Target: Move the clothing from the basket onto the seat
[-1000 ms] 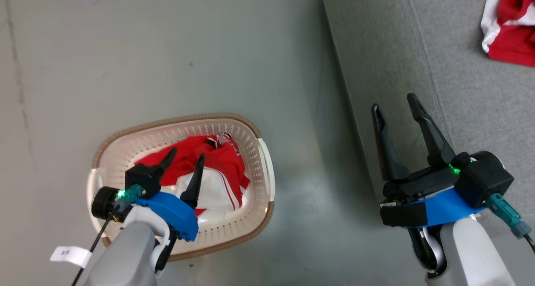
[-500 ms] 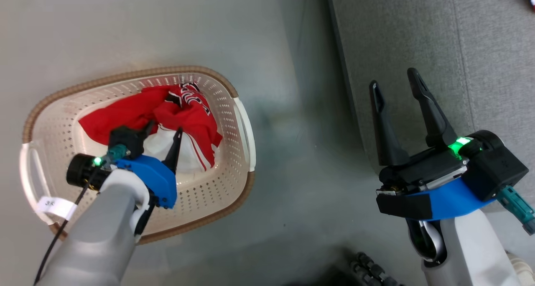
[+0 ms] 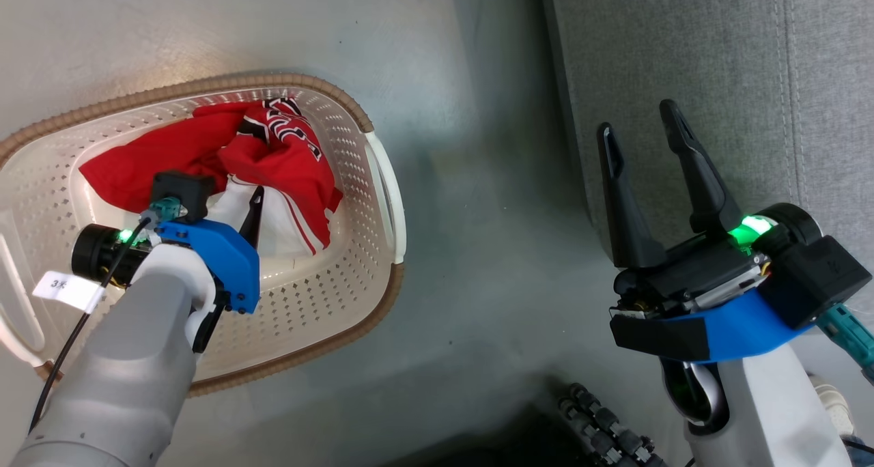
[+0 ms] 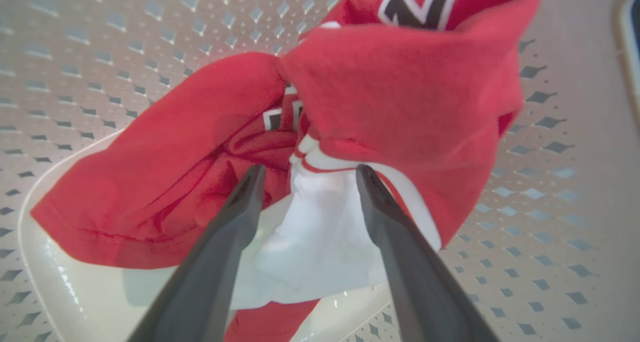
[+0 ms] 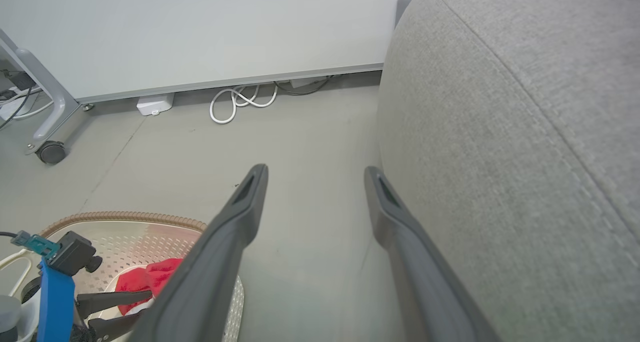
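The clothing [image 3: 287, 160], a crumpled red garment with a white panel, lies in the cream basket [image 3: 307, 85] on the floor at the left. My left gripper [image 3: 229, 192] is down inside the basket and open. In the left wrist view its fingertips straddle the white fold of the clothing [image 4: 400, 92], with the left gripper [image 4: 310, 169] just at the cloth and the basket wall [image 4: 75, 57] behind. My right gripper [image 3: 635, 117] stands open and empty at the edge of the grey seat [image 3: 717, 57]. The right wrist view shows the right gripper [image 5: 316, 171] beside the seat [image 5: 525, 132].
Grey floor lies between basket and seat. A white cable coil [image 5: 240, 102], a small white box [image 5: 155, 104] and a wheeled frame leg [image 5: 50, 152] sit along the far wall. A black ribbed hose [image 3: 601, 433] lies at the bottom by my base.
The head camera has moved down closer to the floor, so the whole picture shifted. My left gripper has dropped deeper into the basket onto the garment. Both grippers stay open.
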